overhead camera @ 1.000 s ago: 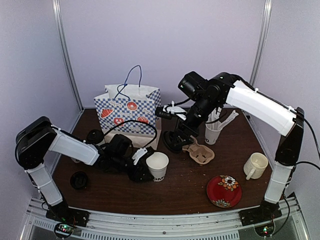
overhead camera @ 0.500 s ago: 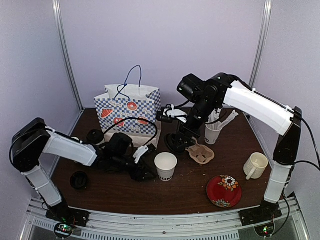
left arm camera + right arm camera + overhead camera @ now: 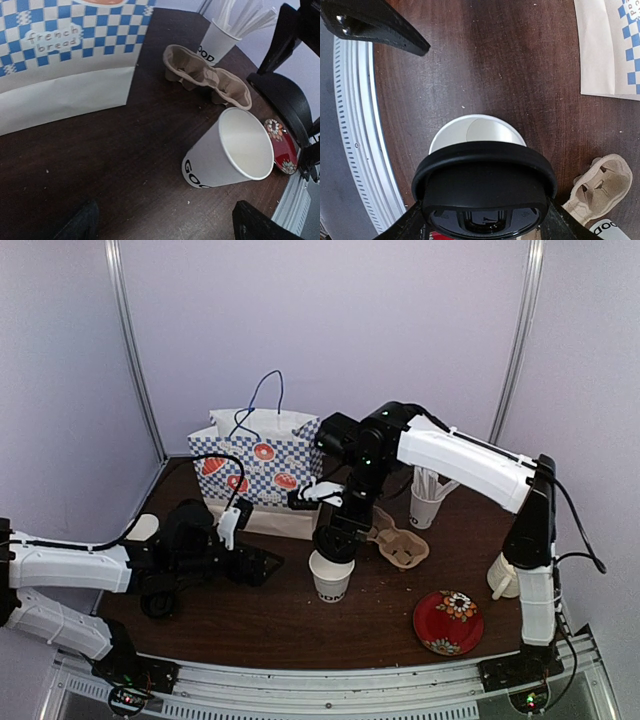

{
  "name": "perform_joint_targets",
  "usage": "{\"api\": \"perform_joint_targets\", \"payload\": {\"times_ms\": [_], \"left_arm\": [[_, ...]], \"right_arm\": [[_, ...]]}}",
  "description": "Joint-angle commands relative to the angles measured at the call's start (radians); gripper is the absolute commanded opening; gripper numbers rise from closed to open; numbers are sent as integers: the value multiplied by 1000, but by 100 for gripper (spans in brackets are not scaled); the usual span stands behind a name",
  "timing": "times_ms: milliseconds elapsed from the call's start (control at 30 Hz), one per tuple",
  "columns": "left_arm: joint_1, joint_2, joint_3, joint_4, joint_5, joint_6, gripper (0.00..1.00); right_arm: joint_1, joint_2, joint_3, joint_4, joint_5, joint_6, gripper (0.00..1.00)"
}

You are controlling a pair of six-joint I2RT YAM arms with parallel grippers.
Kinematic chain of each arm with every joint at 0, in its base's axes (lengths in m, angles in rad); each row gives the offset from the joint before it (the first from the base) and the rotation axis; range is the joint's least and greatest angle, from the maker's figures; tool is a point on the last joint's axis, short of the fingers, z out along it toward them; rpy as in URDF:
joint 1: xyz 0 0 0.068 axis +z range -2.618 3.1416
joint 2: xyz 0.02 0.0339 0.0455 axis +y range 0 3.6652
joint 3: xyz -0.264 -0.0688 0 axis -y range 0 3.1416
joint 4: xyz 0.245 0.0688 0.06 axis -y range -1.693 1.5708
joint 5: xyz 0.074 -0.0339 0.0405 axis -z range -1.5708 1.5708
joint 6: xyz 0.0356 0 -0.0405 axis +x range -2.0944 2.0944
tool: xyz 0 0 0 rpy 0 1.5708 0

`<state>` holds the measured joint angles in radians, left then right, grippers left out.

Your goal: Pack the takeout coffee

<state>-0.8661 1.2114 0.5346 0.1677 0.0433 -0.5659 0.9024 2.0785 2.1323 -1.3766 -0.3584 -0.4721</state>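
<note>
A white takeout coffee cup with black lettering stands open-topped and upright near the table's middle. My right gripper is shut on a black plastic lid, which it holds just above the cup and partly over its mouth. Whether the lid touches the rim I cannot tell. My left gripper is open, a little left of the cup and apart from it. Its dark fingertips show at the bottom of the left wrist view.
A blue-checked paper bag stands behind the cup. Right of the cup lie a brown pulp cup carrier, a cup of white stirrers, a red plate and a cream mug.
My left gripper has let go of the cup, opened wide and drawn back to the left. The right arm has swung left and down, bringing the black lid over the cup.
</note>
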Motion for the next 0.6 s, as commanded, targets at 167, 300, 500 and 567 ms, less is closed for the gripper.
{"api": "perform_joint_targets", "payload": {"times_ms": [167, 300, 500, 567], "left_arm": [[-4, -92, -6, -64, -214, -125, 98], [-4, -142, -88, 58, -209, -178, 97], [-5, -174, -93, 69, -174, -151, 94], [-4, -183, -94, 59, -174, -148, 94]], "right_arm": [[52, 93, 128, -86, 139, -3, 73], [63, 107, 117, -87, 173, -9, 74], [82, 136, 116, -91, 191, -10, 75], [87, 144, 119, -90, 195, -10, 75]]}}
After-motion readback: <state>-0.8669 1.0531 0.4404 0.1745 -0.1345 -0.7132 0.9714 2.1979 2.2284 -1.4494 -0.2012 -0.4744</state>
